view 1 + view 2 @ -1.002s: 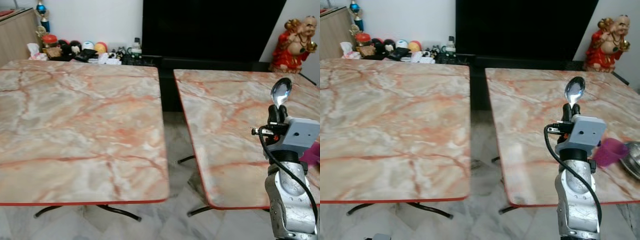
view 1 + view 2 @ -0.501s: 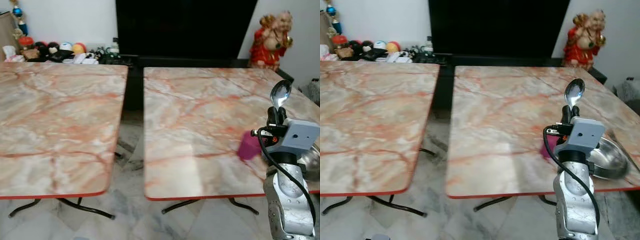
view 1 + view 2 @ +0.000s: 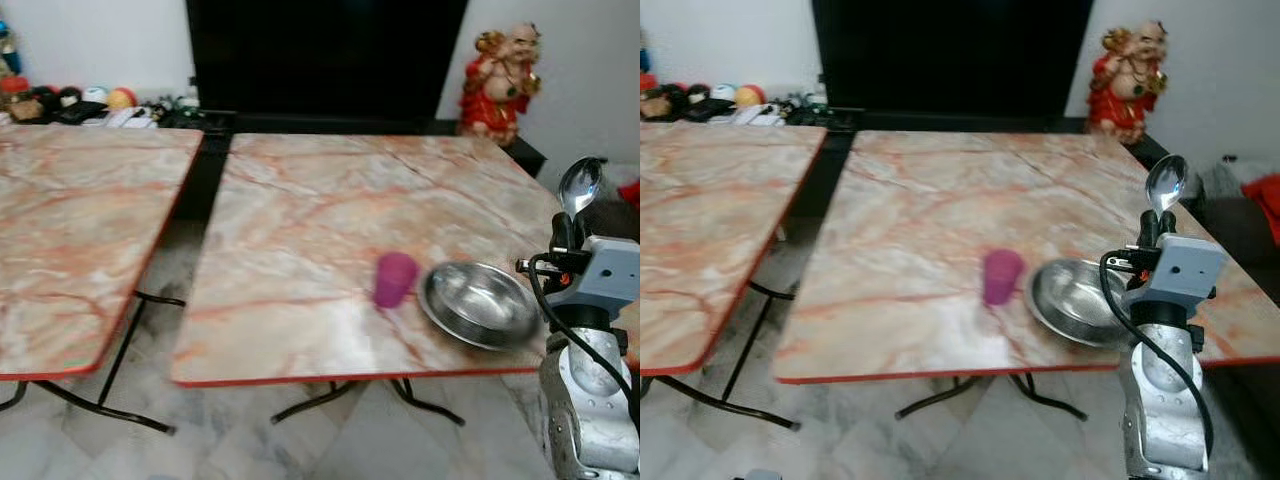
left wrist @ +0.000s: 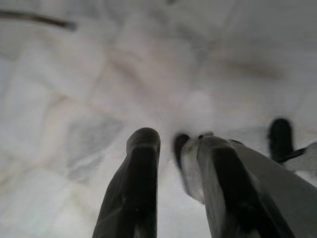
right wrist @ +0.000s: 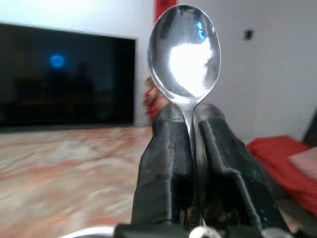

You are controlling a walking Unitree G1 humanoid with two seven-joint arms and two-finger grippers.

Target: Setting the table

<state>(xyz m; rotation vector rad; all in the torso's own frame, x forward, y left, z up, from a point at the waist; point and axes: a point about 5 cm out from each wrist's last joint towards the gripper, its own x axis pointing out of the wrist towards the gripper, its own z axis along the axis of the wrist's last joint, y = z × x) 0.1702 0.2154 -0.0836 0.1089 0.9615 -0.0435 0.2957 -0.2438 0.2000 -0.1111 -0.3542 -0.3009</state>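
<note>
At the right edge of the frame the right gripper (image 3: 566, 235) pinches a spoon (image 3: 580, 186) by its handle, bowl upright, fingers (image 5: 163, 163) pressed together on it. Left of it, low on the right table (image 3: 310, 200), a steel bowl (image 3: 480, 304) sits just beside a purple cup (image 3: 394, 279). The left gripper (image 4: 176, 148) hangs over floor, fingers slightly apart.
</note>
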